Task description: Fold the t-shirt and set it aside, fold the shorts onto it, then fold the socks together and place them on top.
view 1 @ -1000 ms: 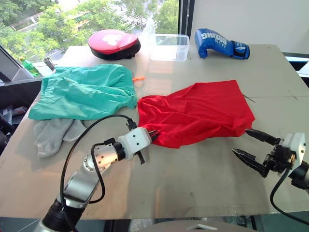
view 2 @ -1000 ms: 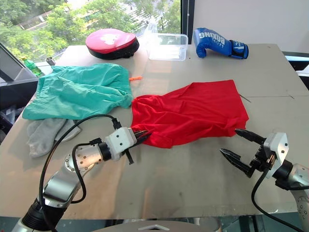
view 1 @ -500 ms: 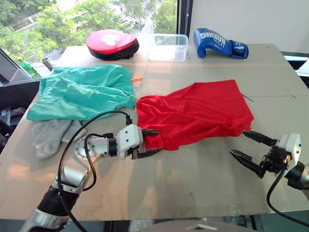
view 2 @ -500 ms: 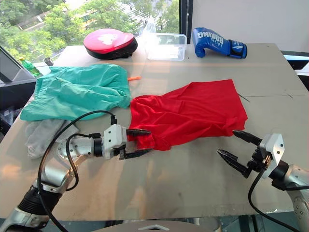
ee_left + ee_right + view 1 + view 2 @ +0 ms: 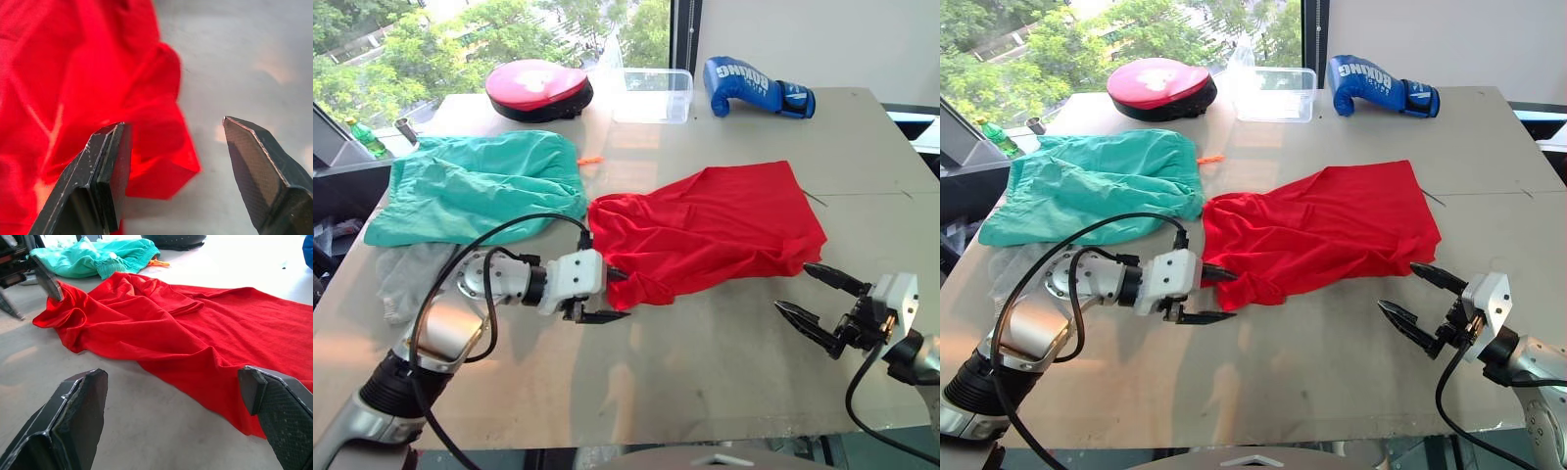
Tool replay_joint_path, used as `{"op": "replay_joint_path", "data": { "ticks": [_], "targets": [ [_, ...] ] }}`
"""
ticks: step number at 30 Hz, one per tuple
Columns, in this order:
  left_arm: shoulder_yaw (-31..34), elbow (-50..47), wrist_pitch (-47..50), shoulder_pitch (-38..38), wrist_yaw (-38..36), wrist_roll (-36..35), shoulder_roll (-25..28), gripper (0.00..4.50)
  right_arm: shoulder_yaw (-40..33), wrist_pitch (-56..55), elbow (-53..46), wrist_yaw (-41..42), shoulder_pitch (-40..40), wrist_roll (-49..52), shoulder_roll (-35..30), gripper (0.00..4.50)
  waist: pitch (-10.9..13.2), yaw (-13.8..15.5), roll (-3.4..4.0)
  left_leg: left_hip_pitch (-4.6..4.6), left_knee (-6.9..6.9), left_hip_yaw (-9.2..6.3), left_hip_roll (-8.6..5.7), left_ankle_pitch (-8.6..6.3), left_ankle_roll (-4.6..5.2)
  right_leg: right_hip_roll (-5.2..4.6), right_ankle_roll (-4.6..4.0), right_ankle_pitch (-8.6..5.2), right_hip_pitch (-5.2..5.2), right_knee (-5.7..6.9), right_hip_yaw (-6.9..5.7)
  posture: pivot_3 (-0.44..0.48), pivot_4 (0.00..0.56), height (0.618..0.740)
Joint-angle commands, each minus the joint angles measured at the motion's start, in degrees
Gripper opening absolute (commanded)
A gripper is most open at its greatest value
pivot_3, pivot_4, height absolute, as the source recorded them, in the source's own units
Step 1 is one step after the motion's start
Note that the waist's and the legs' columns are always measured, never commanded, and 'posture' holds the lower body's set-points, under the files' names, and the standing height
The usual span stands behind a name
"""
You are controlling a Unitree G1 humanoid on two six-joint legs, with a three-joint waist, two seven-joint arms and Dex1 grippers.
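One garment in play: t-shirt [image 5: 715, 231], crumpled mid-table, unfolded, near-left corner bunched into a small lobe. Shorts [image 5: 480, 186] beyond it to the left, touching its far-left edge; socks [image 5: 406, 279] at the near-left table edge, partly behind the left arm.

Left gripper [image 5: 607, 296] at that lobe, spread, one finger [image 5: 105, 161] over red cloth, the other on bare table [image 5: 705, 372]; nothing pinched. Right gripper [image 5: 818, 299] spread too, just off the near-right hem, apart from the fabric.

Judged step: grab both near corners for flattening. Best to slide the lower finger under the lobe, close on a single layer, then match on the right.

Versus half a second back: left gripper partly opened and slightly shifted at the same height; right gripper barely shifted.
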Motion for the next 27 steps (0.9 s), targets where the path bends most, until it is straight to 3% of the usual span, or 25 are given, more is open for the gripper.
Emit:
{"op": "replay_joint_path", "data": {
  "ticks": [1, 8, 10, 12, 13, 14, 16, 22, 27],
  "targets": [
    [-0.2, -4.8, 2.1, 0.6, 3.7, 3.6, 0.0, 3.22, -0.2, -1.3, -0.8, -0.1, 0.3, 0.3, 0.3, 4.5, 0.0, 0.1, -0.01, 0.0, 0.0, 0.0, 0.0, 0.0, 0.0, 0.0, 0.0, 0.0, 0.0, 0.0, 0.0, 0.0, 0.15, 0.731],
    [-4.1, -9.1, 5.9, 2.7, 12.5, 18.0, -0.6, 3.22, -0.2, -1.3, -0.7, -0.1, 0.3, 0.3, 0.3, 4.5, 0.0, 0.0, -0.01, 0.01, 0.0, 0.0, 0.0, 0.0, 0.0, 0.01, 0.0, 0.0, 0.0, 0.01, 0.01, 0.0, 0.15, 0.731],
    [-5.5, -10.6, 7.9, 2.9, 14.4, 20.7, -1.9, 2.26, -0.3, -1.2, -0.5, 0.0, 0.1, 0.3, 0.2, 4.5, 0.0, 0.0, -0.01, 0.01, 0.0, 0.0, 0.0, 0.0, 0.0, 0.01, 0.0, 0.0, 0.0, 0.01, 0.0, 0.0, 0.15, 0.731],
    [-6.2, -11.9, 10.6, 3.2, 15.5, 21.5, -3.3, 1.76, -0.3, -1.2, -0.4, 0.0, 0.0, 0.3, 0.1, 4.5, 0.0, 0.0, -0.01, 0.01, 0.0, 0.0, 0.0, 0.0, 0.0, 0.0, 0.01, 0.0, 0.0, 0.0, 0.01, 0.0, 0.15, 0.731],
    [-6.5, -12.6, 11.8, 3.2, 15.8, 21.9, -3.9, 1.19, -0.4, -1.1, -0.5, 0.0, 0.0, 0.3, 0.1, 4.5, 0.0, 0.0, -0.01, 0.0, 0.01, 0.0, 0.0, 0.0, 0.0, 0.0, 0.01, 0.0, 0.0, 0.0, 0.0, 0.0, 0.15, 0.731],
    [-6.7, -13.1, 12.7, 3.1, 16.2, 22.7, -4.2, 0.98, -0.4, -1.1, -0.5, 0.1, 0.0, 0.3, 0.0, 4.5, 0.0, 0.0, -0.01, 0.01, 0.01, 0.0, 0.0, 0.0, 0.0, 0.0, 0.01, 0.0, 0.0, 0.01, 0.01, 0.0, 0.15, 0.731],
    [-6.9, -13.8, 13.5, 2.9, 17.2, 24.6, -4.5, 0.08, -0.6, -1.0, -0.4, 0.2, 0.0, 0.4, -0.1, 4.5, 0.0, 0.0, -0.02, 0.01, 0.0, 0.0, 0.0, 0.0, 0.0, 0.01, 0.0, 0.0, 0.0, 0.02, 0.0, 0.0, 0.15, 0.731],
    [-6.1, -15.9, 13.6, 3.7, 17.8, 26.2, -4.6, 0.08, -0.5, -1.1, -0.3, 0.2, -0.1, 0.4, -0.2, 4.5, 0.0, 0.0, -0.02, 0.02, 0.0, 0.0, 0.0, 0.0, 0.0, 0.01, 0.0, 0.0, 0.0, 0.02, 0.0, 0.0, 0.15, 0.731],
    [2.3, -14.0, 12.2, 4.2, 13.0, 15.9, -4.3, 0.08, -0.4, -0.2, 0.0, 0.0, -0.2, 0.3, -0.5, 4.5, 0.0, 0.0, -0.02, 0.02, 0.0, 0.0, 0.01, 0.0, 0.0, 0.0, -0.01, 0.01, 0.0, 0.03, 0.0, 0.0, 0.15, 0.731]
  ]
}}
